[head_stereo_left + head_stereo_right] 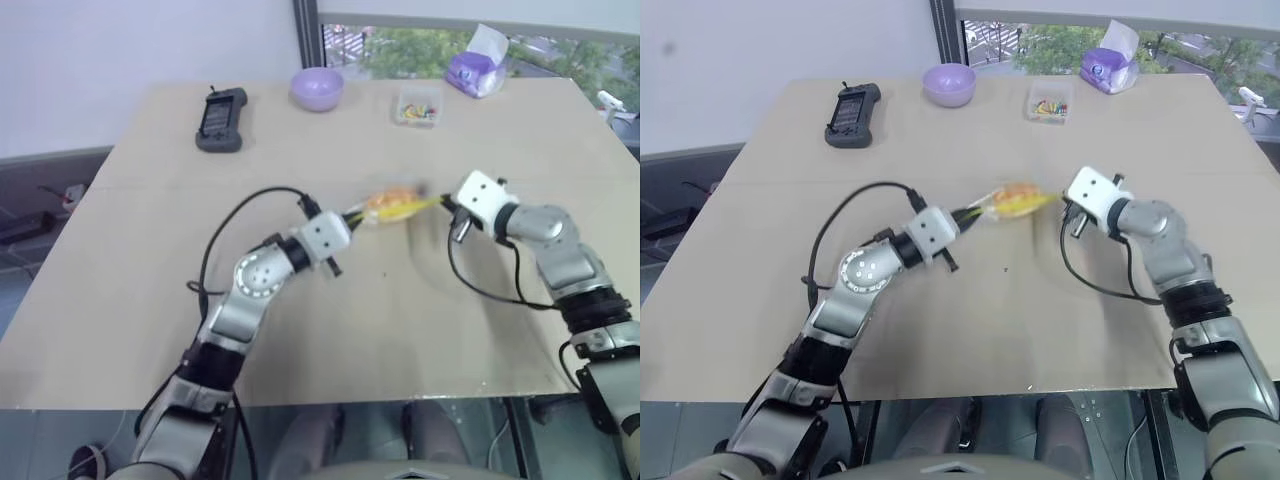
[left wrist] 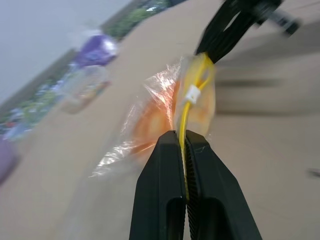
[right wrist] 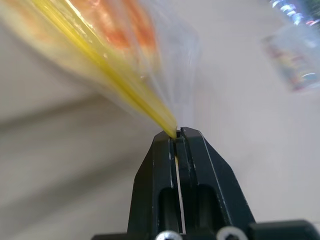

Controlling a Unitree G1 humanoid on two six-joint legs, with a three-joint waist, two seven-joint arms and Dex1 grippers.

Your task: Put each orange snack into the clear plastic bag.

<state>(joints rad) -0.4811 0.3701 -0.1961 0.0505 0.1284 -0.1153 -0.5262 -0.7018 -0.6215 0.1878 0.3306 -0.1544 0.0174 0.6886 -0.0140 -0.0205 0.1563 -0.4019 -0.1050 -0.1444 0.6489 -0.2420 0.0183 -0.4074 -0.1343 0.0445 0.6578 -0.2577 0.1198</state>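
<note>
The clear plastic bag [image 1: 390, 205] hangs just above the table's middle, stretched between both grippers by its yellow seal strip [image 2: 192, 97]. The orange snack [image 2: 162, 117] lies inside it as a blurred orange shape behind the film. My left gripper [image 2: 184, 137] is shut on one end of the strip. My right gripper [image 3: 178, 133] is shut on the other end, and its black fingers [image 2: 227, 35] appear beyond the bag in the left wrist view.
At the table's far side stand a black handheld device [image 1: 221, 119], a purple bowl [image 1: 317, 88], a small clear box of colourful bits [image 1: 417, 107] and a purple tissue pack [image 1: 476, 70]. A window runs behind the table.
</note>
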